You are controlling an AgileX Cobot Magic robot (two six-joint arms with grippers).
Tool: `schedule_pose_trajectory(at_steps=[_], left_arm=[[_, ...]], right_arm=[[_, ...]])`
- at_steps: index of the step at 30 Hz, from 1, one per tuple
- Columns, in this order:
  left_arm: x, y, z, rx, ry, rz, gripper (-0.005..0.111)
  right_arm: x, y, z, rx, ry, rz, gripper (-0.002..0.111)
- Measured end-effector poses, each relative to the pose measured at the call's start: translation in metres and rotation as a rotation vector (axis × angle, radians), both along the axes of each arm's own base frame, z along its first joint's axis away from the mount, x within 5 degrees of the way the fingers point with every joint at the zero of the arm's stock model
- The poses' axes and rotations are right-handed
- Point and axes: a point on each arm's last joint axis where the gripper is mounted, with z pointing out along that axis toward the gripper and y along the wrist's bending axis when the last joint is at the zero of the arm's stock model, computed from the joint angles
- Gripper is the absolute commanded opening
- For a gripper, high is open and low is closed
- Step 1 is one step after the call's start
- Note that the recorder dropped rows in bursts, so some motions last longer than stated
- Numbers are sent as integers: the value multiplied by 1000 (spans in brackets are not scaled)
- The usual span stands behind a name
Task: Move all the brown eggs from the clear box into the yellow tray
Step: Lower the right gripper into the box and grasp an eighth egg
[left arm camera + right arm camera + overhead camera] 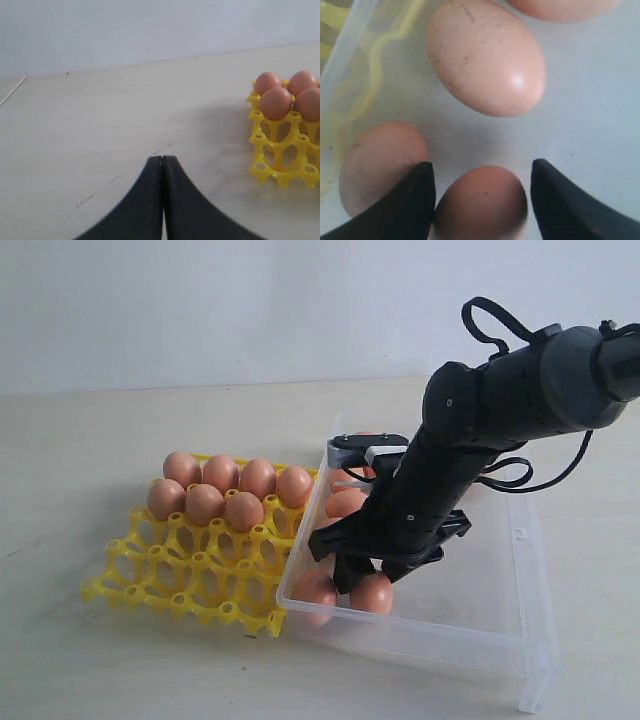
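Brown egg [481,205] between spread right gripper [481,165] jaws

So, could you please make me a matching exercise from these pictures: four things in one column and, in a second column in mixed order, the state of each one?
Things
1. left pincer
2. right pincer
3. yellow tray
4. clear box

States
A. holds seven brown eggs in its cups
B. open around one egg on the box floor
C. shut, over bare table
D. transparent, with loose eggs lying inside

Pairs: 1-C, 2-B, 3-A, 4-D
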Motion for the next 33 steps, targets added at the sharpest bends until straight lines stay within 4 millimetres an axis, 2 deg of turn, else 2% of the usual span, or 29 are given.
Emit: schedule_pose_trajectory(at_steps=[3, 12, 21, 24, 26, 29, 33], left_arm=[[0, 0, 0, 0, 0, 0, 0], [0, 0, 0, 0, 0, 0, 0], [0, 0, 0, 0, 0, 0, 0], [0, 0, 0, 0, 0, 0, 0], [0, 0, 0, 0, 0, 0, 0], [0, 0, 0, 0, 0, 0, 0], [0, 0, 0, 0, 0, 0, 0]], right_arm=[[0, 0, 0, -2, 4, 2, 0], [-3, -4, 3, -42, -10, 94, 0], [1, -8, 58, 26, -277, 87, 0], [-3, -9, 67, 45, -333, 78, 0], [-5, -10, 66, 45, -334, 78, 4], [-7, -11, 63, 36, -330, 88, 17], [-8, -11, 60, 27, -332, 116, 43]])
